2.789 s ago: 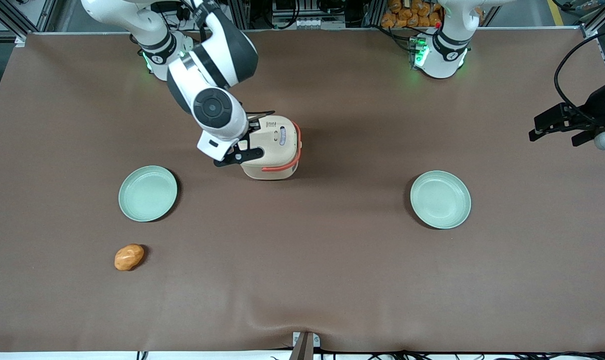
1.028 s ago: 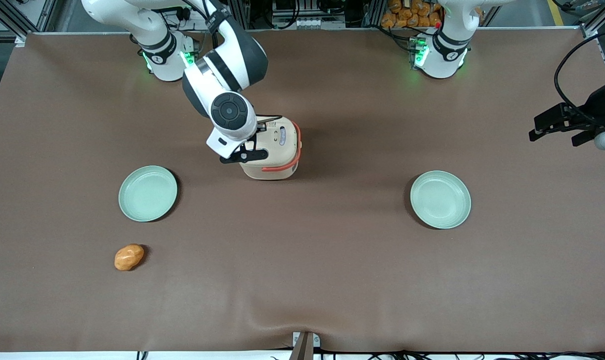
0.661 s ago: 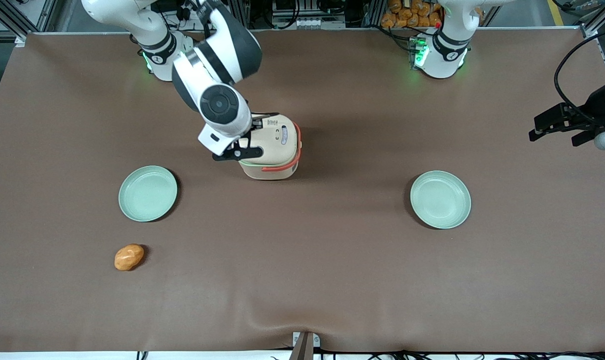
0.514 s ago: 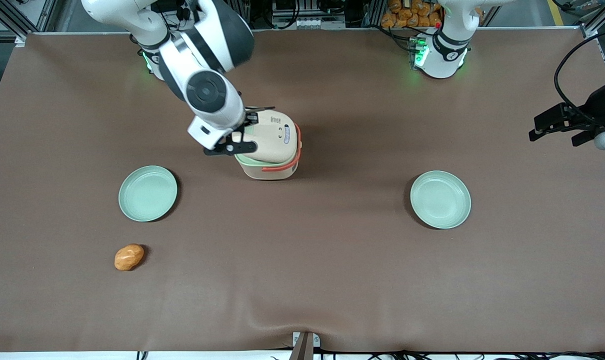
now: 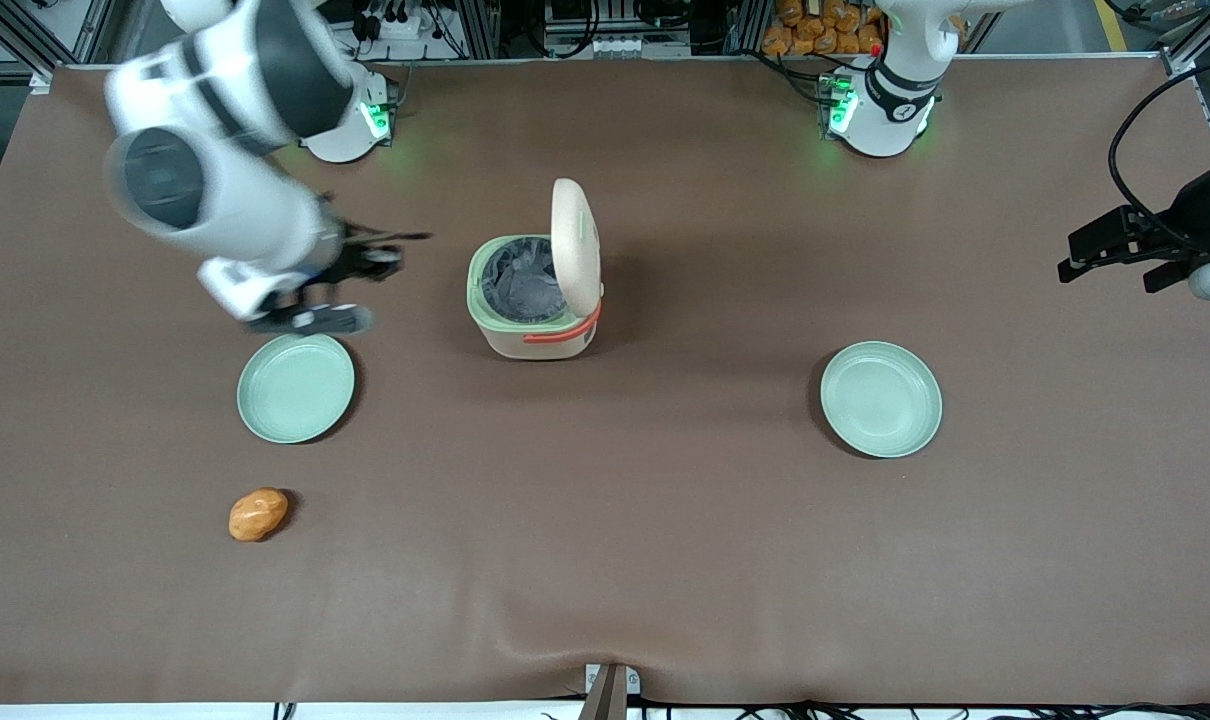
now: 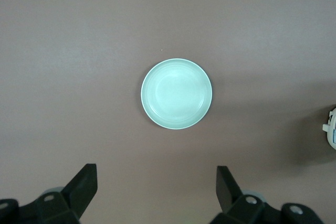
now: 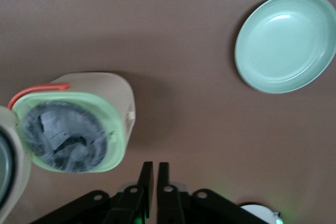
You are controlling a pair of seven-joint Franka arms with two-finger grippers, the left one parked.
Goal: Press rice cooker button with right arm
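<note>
The rice cooker [image 5: 537,344] stands mid-table with its cream lid [image 5: 576,243] swung up and open, showing the pale green rim and grey plastic bag liner. The button is not visible on the raised lid. My right arm's gripper [image 5: 405,238] hangs above the table, well off the cooker toward the working arm's end, just above the nearby plate's far edge; its fingers are shut and empty. In the right wrist view the shut gripper [image 7: 155,165] is over bare table, with the open cooker [image 7: 119,103] to one side.
One pale green plate [image 5: 296,387] lies toward the working arm's end, also in the right wrist view [image 7: 286,42]. Another plate [image 5: 881,399] lies toward the parked arm's end, also in the left wrist view [image 6: 176,94]. An orange-brown lump [image 5: 258,514] lies nearer the front camera.
The gripper was at the cooker's lid edge; the lid tilted up, then swung fully open. The arm has swept quickly away toward the working arm's end.
</note>
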